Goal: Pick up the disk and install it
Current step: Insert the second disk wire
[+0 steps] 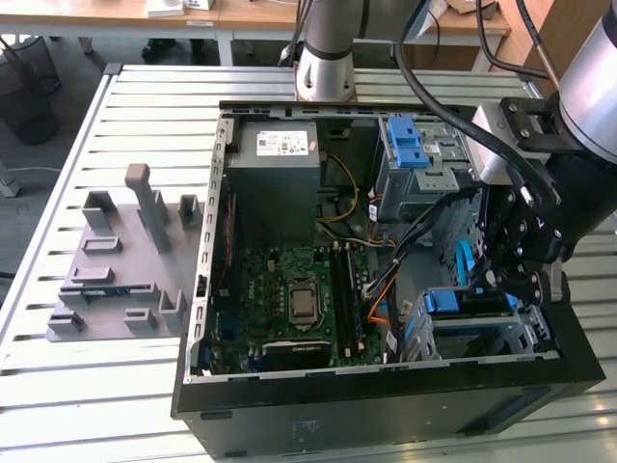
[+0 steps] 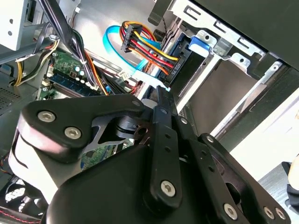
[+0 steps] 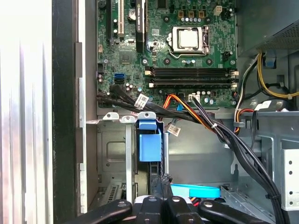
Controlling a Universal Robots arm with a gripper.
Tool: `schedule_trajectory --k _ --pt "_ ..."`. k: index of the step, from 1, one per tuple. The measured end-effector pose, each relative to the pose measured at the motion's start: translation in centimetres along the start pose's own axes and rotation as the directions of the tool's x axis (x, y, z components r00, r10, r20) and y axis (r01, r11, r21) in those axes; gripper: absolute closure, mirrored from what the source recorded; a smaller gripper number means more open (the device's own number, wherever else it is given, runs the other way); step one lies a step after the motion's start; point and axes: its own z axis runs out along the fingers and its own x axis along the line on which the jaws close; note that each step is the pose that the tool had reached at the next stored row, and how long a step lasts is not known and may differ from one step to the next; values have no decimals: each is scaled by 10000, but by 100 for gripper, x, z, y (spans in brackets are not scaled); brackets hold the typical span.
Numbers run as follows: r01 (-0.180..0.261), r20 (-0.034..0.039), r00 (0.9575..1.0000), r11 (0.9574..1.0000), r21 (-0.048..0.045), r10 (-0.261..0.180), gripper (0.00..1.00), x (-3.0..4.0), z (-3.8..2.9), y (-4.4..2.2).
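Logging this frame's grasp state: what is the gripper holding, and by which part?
It cannot be told. The gripper sits low inside the open black computer case, beside the grey metal drive cage; its own body hides any hold.

The tool hides its own fingertips and much of the disk.

We find bundled cables crossing the case mid-span, drive cage crowding its corner, motherboard area open.
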Motion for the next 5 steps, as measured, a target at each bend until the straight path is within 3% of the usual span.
schedule_trajectory --k 5 --pt "-1 -1 10000 10000 0 1 89 0 0 0"
